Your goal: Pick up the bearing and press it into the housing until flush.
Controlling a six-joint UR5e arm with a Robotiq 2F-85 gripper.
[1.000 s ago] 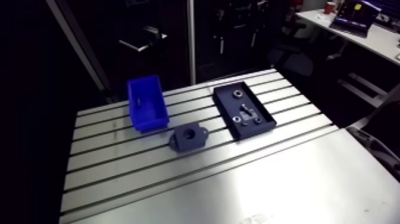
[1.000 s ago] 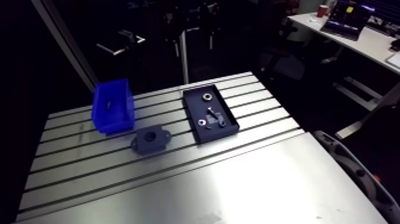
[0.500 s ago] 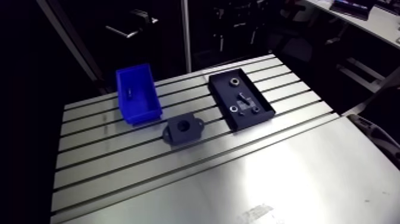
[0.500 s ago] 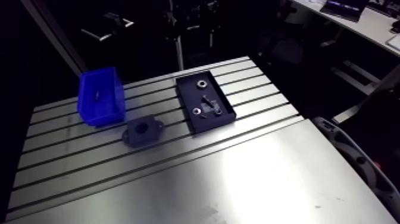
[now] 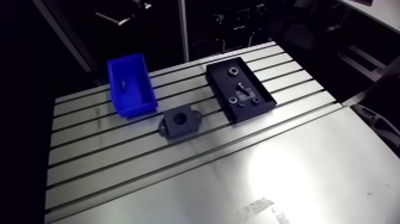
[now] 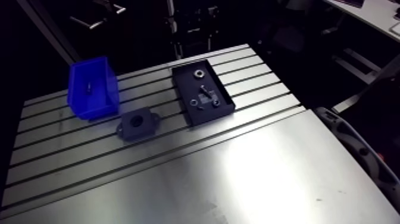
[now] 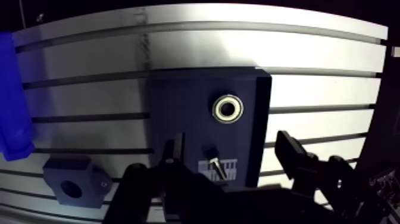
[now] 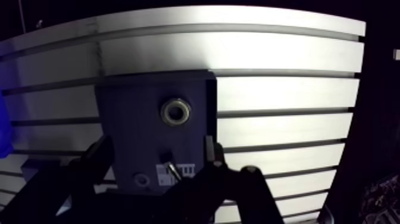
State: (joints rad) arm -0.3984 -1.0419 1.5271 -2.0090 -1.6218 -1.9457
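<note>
Steel-ringed bearing point(image 7: 228, 108) lay flat in the black tray point(image 7: 178, 98), ahead of the gripper point(image 7: 228, 145) and roughly in line with its gap. Fingers point(image 7: 290, 152) stood wide apart, holding nothing. Housing point(image 7: 59, 177) sat bore-up on the slotted table point(image 5: 178, 173), beside the tray and near the blue bin point(image 5: 140, 106). Step judged: approach to pick. Recommended: centre over the ring, descend square, avoid the loose small parts point(image 7: 217, 168), and close evenly on the outer race.
</note>
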